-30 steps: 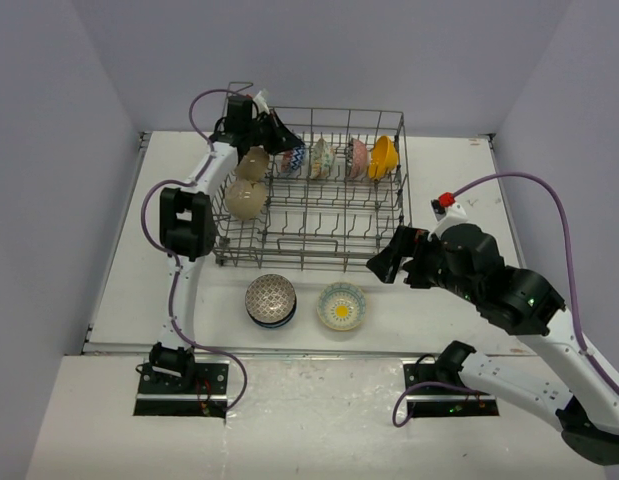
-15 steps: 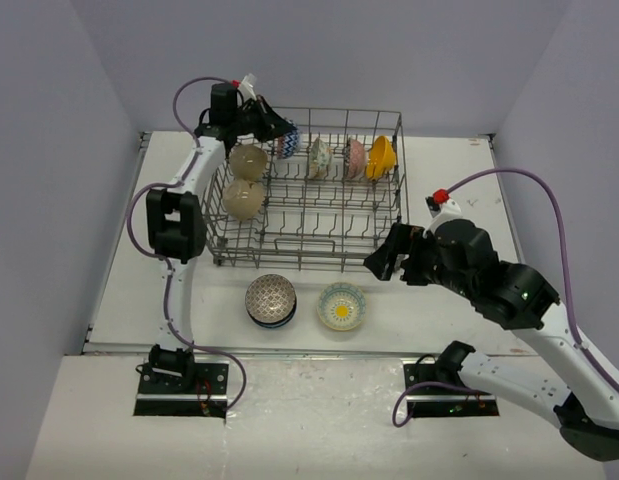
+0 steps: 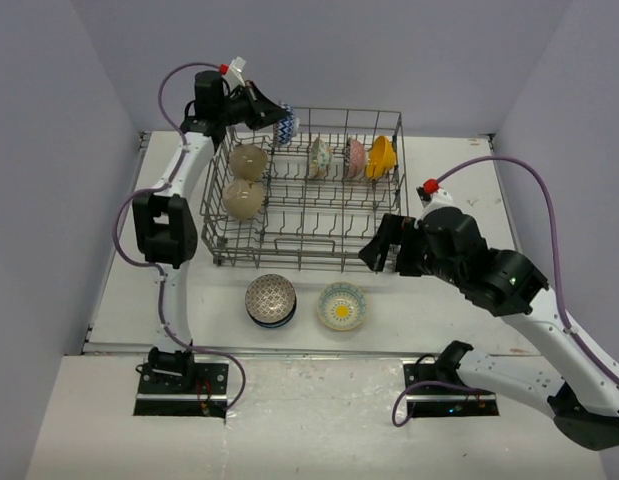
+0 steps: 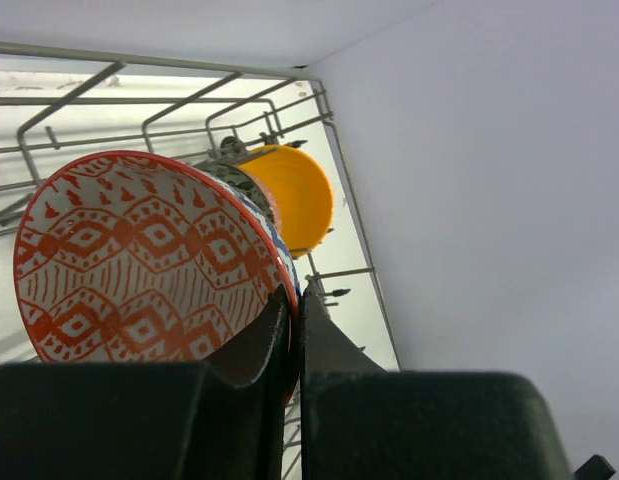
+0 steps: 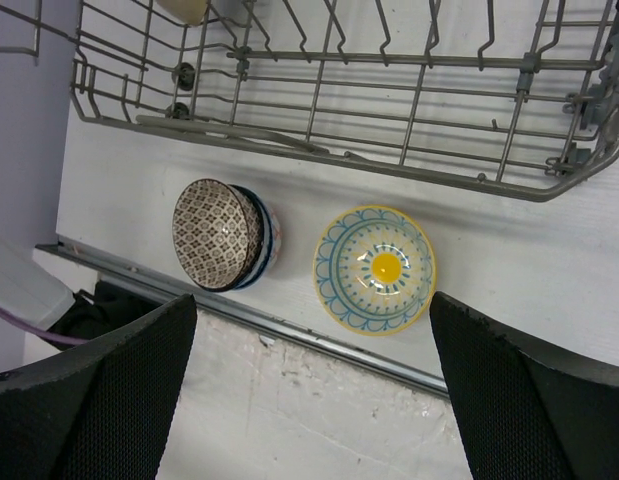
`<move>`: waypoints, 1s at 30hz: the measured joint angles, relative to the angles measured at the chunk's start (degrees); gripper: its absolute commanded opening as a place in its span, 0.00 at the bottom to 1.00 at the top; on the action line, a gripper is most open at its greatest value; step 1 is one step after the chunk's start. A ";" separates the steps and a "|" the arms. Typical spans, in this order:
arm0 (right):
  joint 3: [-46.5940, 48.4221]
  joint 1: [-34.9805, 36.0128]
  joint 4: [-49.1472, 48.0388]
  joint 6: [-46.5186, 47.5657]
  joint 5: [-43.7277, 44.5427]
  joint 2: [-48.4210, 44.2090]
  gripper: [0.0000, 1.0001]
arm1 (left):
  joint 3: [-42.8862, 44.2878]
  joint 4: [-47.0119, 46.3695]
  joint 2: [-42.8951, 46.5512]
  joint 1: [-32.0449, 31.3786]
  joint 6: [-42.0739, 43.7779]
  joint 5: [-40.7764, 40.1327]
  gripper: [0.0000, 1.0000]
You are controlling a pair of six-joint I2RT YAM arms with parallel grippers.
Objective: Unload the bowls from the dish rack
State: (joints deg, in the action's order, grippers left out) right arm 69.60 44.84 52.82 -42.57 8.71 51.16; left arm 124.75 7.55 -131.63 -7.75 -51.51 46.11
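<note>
Two grippers: L gripper clamped on rim of red-patterned bowl, held above dish rack at its back-left corner. R gripper wide open, empty, by rack's front-right over worktop. Bowl stack and yellow-blue bowl sit in front of rack.

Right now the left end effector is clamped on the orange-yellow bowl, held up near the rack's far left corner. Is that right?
Not quite: the left end effector is clamped on the red-patterned bowl, held up near the dish rack's far left corner. The left wrist view shows it; the orange-yellow bowl sits behind, ungripped.
</note>
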 measured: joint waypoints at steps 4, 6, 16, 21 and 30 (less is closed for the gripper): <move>4.28 -1.84 1.09 0.00 1.73 2.95 0.99 | -0.81 3.74 4.57 -1.79 3.19 -1.70 0.00; 7.37 -3.91 2.43 0.00 2.56 4.59 0.99 | -0.83 8.46 8.28 -4.13 7.02 -5.11 0.00; 21.18 -12.41 11.47 1.88 10.71 4.87 0.99 | -4.33 29.44 30.67 -34.99 26.25 -32.57 0.00; 29.46 -13.33 17.68 5.05 17.18 5.01 0.99 | -9.62 37.44 36.83 -53.29 30.12 -49.24 0.00; 38.42 -13.42 21.86 9.66 28.00 4.81 0.99 | -21.16 44.74 33.90 -74.58 29.16 -65.02 0.00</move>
State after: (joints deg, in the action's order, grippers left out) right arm 108.03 31.42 74.67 -32.91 36.71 55.96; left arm 103.59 52.29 -97.73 -82.32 -22.35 -18.92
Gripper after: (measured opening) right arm 0.987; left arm 0.023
